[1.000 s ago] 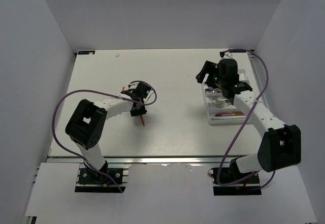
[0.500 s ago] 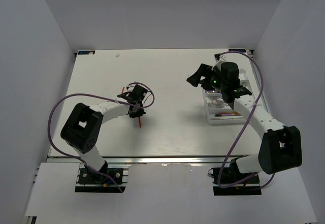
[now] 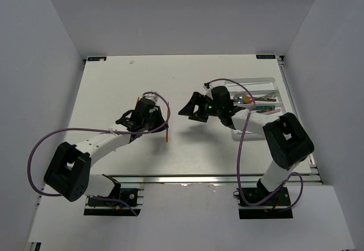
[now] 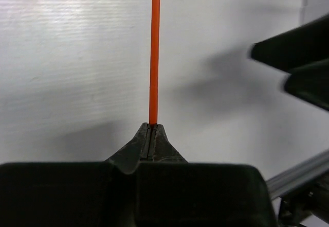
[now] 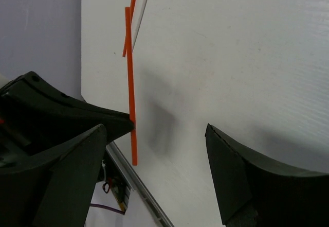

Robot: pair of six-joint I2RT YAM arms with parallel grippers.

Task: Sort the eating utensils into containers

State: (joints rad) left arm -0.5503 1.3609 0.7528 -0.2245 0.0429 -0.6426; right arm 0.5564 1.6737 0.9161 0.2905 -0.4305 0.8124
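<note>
Top external view: the right arm (image 3: 287, 140) has been swung away from the cutlery tray (image 3: 267, 82), over which it was working a second ago, and the right jaws have been brought to the middle of the worktop (image 3: 193, 74). The left arm (image 3: 108, 140) has been stretched toward the same spot, so the two sets of jaws now face each other, near but apart.

In the left wrist view the left jaws are seen pressed fully together on a red-orange chopstick (image 4: 154, 47), with a long part of it projecting straight ahead of the tips. The right jaws are spread wide and nothing is held in them. In the right wrist view the gripped chopstick is seen ahead of the gap, off toward one side, and is not yet enclosed. Beyond it, a loose red-orange chopstick (image 5: 134, 0) and a white chopstick (image 5: 146, 0) are left lying on the worktop. Several utensils (image 3: 256, 98) are already laid in the tray.

A handover is judged to be in preparation, since the tray lies on the right arm's side. The free length would need to be centred between the right jaws and clamped before the left grip is released, or the thin stick could be dropped.
</note>
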